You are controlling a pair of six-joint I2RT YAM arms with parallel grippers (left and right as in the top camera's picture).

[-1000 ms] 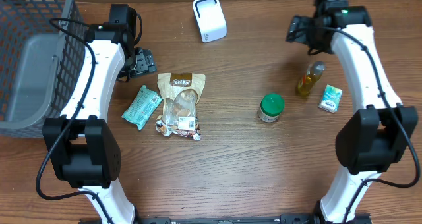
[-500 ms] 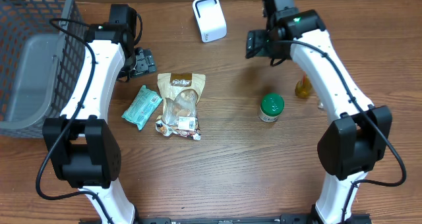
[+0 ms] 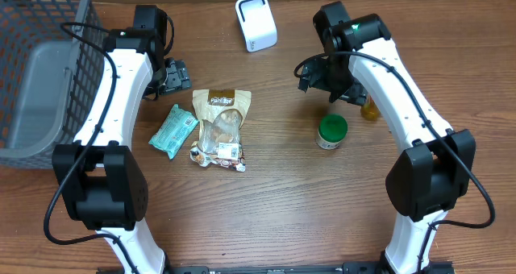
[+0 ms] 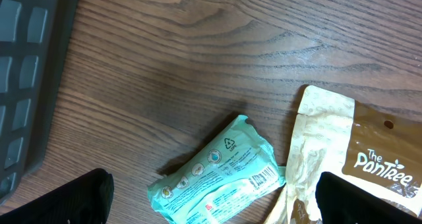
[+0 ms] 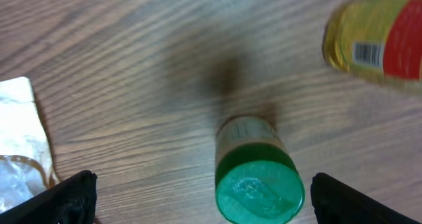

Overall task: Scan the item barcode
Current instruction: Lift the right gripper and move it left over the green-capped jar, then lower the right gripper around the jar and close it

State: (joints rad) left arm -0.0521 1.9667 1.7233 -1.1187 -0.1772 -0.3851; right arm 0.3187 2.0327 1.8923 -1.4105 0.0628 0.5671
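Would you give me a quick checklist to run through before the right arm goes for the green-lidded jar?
1. Right gripper open: ok.
2. Green-lidded jar upright and framed between its jaws: ok, though it sits off-centre.
3. Yellow bottle apart from the jar: ok.
4. Jar's barcode located: cannot tell; only the lid and a strip of label show.
5. White scanner unobstructed: ok.
6. Left gripper open, holding nothing: ok.
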